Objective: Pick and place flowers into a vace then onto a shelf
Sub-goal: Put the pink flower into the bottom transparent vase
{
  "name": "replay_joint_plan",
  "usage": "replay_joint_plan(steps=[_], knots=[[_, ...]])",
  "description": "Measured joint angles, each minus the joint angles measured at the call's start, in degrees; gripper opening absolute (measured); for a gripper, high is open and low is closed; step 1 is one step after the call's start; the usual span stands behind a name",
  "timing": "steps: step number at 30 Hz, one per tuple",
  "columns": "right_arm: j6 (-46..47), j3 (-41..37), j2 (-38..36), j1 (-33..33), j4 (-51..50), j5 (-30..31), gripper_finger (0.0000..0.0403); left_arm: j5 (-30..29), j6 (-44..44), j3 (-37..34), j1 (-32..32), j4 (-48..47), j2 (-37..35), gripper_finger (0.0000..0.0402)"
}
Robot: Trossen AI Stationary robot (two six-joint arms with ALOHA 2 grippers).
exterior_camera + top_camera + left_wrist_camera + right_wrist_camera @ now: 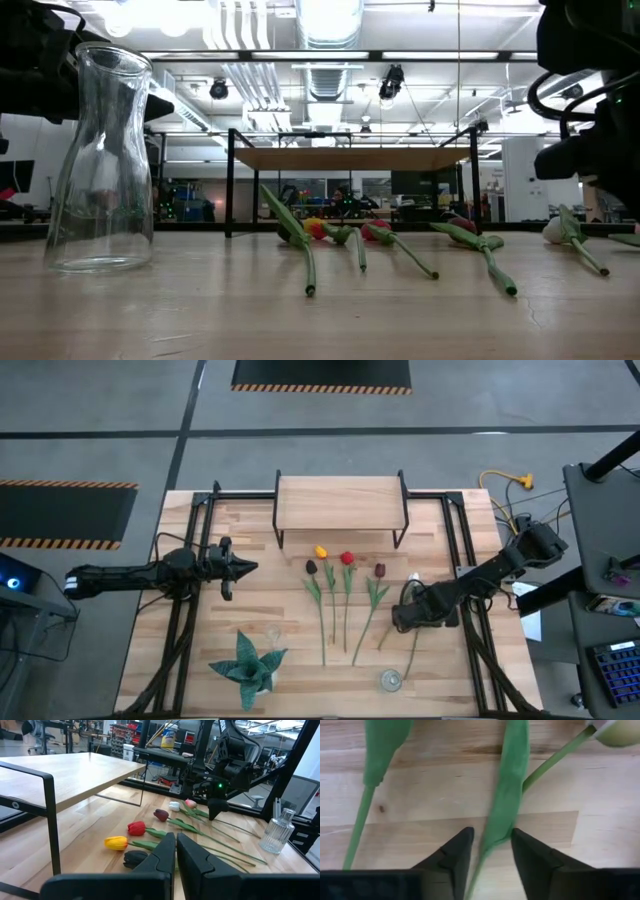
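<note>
Several tulips (345, 595) lie side by side on the table in front of the shelf (340, 503), heads toward it: yellow (116, 842), red (136, 827), black (134, 857), maroon (161, 814) and white-pink (190, 803). A clear glass vase (100, 160) stands near the table's near edge. My right gripper (403, 618) is down at the table, open, its fingers on either side of the white-pink tulip's leaf (507, 785), near the leaf's lower end. My left gripper (240, 567) hovers left of the flowers, shut.
A spiky teal star-shaped plant (247, 665) sits near the near-left edge. A small ribbed glass bottle (390, 680) stands near the near edge, right of centre. Black frame rails (190, 560) run along both sides of the table. Bare wood lies between the flowers and the plant.
</note>
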Motion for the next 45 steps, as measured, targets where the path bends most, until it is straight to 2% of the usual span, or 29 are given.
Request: replay_joint_plan(steps=[8, 14, 22, 29, 35, 38, 41, 45], knots=[[-1.2, 0.0, 0.0, 0.0, -0.6, -0.8, 0.0018, 0.0, 0.0, 0.0, 0.0, 0.0, 0.0, 0.0000], [-1.1, 0.3, -2.7, 0.2, -3.1, -1.9, 0.0012, 0.0, 0.0, 0.0, 0.0, 0.0, 0.0, 0.0000], [-0.1, 5.7, -8.0, 0.4, -18.9, -1.0, 0.0010, 0.0, 0.0, 0.0, 0.0, 0.0, 0.0, 0.0000], [-1.4, 10.3, -14.9, 0.3, -18.6, 11.1, 0.0009, 0.0, 0.0, 0.0, 0.0, 0.0, 0.0, 0.0000], [-2.2, 16.8, -19.1, 0.3, -23.5, 25.5, 0.0009, 0.0, 0.0, 0.0, 0.0, 0.0, 0.0, 0.0000], [-8.7, 20.5, -20.4, 0.3, -23.8, 34.1, 0.0009, 0.0, 0.0, 0.0, 0.0, 0.0, 0.0, 0.0000], [-19.6, 24.2, -21.1, 0.3, -21.5, 42.7, 0.0009, 0.0, 0.0, 0.0, 0.0, 0.0, 0.0, 0.0000], [-29.3, 28.8, -21.2, 0.3, -21.0, 48.1, 0.0009, 0.0, 0.0, 0.0, 0.0, 0.0, 0.0, 0.0000]])
